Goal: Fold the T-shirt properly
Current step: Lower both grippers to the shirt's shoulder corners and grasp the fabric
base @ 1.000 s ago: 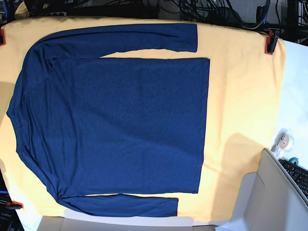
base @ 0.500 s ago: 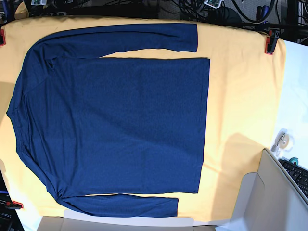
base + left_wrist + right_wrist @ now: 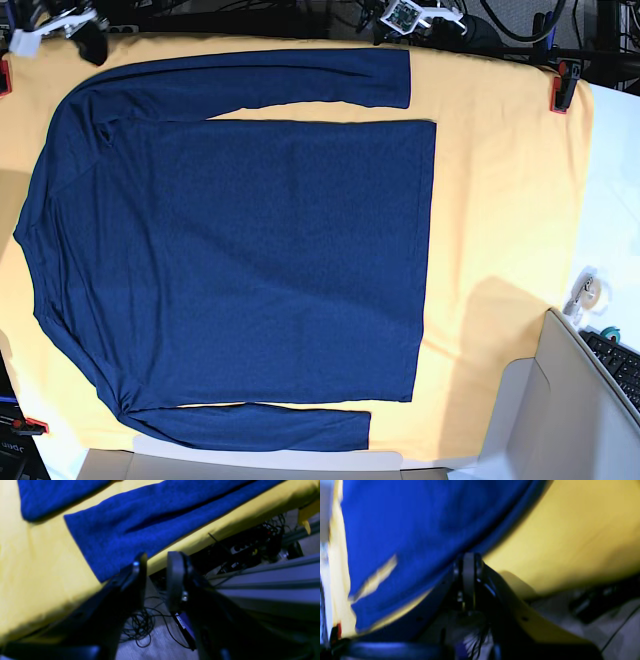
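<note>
The T-shirt [image 3: 240, 260] lies flat and spread on the yellow-orange cloth [image 3: 500, 200], collar to the left, both long sleeves stretched out along the far and near edges. In the base view my left arm [image 3: 405, 16] hovers at the far edge above the far sleeve's cuff [image 3: 395, 78]. My left gripper [image 3: 156, 562] is open with nothing between its fingers, just past the cuff [image 3: 112, 542] at the table's edge. My right arm [image 3: 55, 24] is at the far left corner by the shoulder. My right gripper [image 3: 468, 560] is shut and empty, high above the blue fabric [image 3: 407, 530]; that view is blurred.
Red clamps [image 3: 565, 85] [image 3: 30, 426] pin the cloth at the corners. A cardboard box [image 3: 560, 400] stands at the near right, with a keyboard [image 3: 620, 365] and a tape roll [image 3: 590, 290] beside it. Cables and rails [image 3: 250, 547] lie beyond the far edge.
Both arms have come into the base view at the far edge, moving toward the shirt. The shirt has not moved.
</note>
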Available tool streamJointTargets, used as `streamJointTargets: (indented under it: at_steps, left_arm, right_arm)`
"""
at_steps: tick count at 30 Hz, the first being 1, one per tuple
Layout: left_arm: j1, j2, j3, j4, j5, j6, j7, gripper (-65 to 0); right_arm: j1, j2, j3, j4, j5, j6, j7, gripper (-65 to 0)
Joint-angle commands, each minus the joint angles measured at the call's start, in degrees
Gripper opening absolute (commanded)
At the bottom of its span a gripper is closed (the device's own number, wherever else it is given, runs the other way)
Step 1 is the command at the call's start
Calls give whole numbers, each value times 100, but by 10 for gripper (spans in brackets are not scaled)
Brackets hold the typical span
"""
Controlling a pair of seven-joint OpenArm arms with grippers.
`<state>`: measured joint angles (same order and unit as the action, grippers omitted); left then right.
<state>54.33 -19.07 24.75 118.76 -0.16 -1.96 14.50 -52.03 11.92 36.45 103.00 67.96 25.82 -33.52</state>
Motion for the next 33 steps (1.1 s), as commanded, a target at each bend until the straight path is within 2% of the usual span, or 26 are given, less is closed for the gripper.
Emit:
streamJointTargets:
  at_steps: [1, 5, 8, 11, 13, 16, 24, 33]
  left_arm:
    - [-57, 100, 26, 102, -208, 138, -197, -484]
    - [-373, 4, 8, 102, -893, 138, -127, -480]
    - [-549, -181, -62, 102, -1447, 138, 66, -479]
    - [-698, -225, -291, 102, -1887, 138, 154, -479]
    - [-698, -225, -572, 102, -2159, 138, 154, -478]
    - [-698, -225, -836, 102, -2274, 138, 154, -478]
    - [-707, -225, -915, 102, -2283, 138, 154, -478]
    - [-707, -225, -924, 102, -2388, 138, 154, -478]
  right_arm:
    - [12, -1, 254, 87, 127, 77, -99, -648]
    - [513, -265, 1037, 87, 135, 86, -969, -591]
    - [917, -458, 1555, 87, 91, 86, -1690, -471]
    - [1137, -476, 1696, 78, 83, 59, -1910, -362]
    - [1269, -485, 1705, 69, 83, 59, -1910, -328]
    - [1489, -652, 1696, -124, 83, 59, -1910, -327]
    - [1963, -678, 1467, -1390, 83, 51, -1910, -327]
    - [2333, -775, 1283, -1548, -163, 51, -1927, -327]
